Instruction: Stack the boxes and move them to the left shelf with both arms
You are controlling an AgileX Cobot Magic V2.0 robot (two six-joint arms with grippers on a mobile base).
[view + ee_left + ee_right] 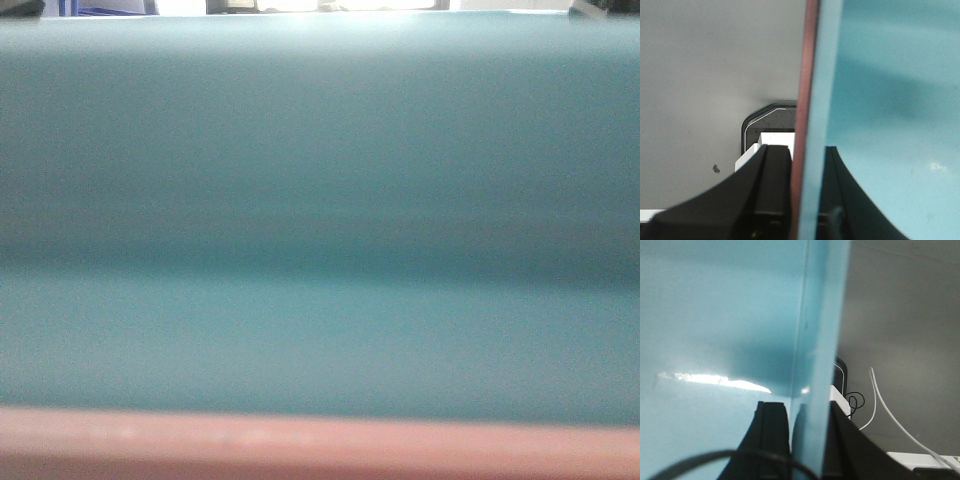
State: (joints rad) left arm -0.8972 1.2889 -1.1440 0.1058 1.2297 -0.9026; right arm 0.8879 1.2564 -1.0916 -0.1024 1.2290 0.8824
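Two tubs fill nearly all that the cameras see. The blue tub (320, 200) is the biggest thing: in the front view its outer wall covers the picture from edge to edge, very near to the lens and not sharp. Under the blue tub, along the lower edge of that view, runs the rim of the pink tub (320, 445), so the blue one sits inside the pink one.

Beside the blue tub, both wrist views show a plain grey surface (705, 75); I cannot tell if it is floor or wall. Above the blue tub's near rim in the front view there is a thin bright strip of the room (340, 5), with something royal-blue (100, 8) at its left end.

The left gripper (802, 155) clamps the two nested walls, one black finger outside on the pink tub, the other inside the blue tub. The right gripper (804, 410) pinches the blue tub's opposite wall in the same way.

Outside the blue tub on the left side stands a dark rounded object (772, 117) with a white block, and near it a small dark speck (716, 168). On the right side lie a white cable (890, 415) and a black cable (854, 402).
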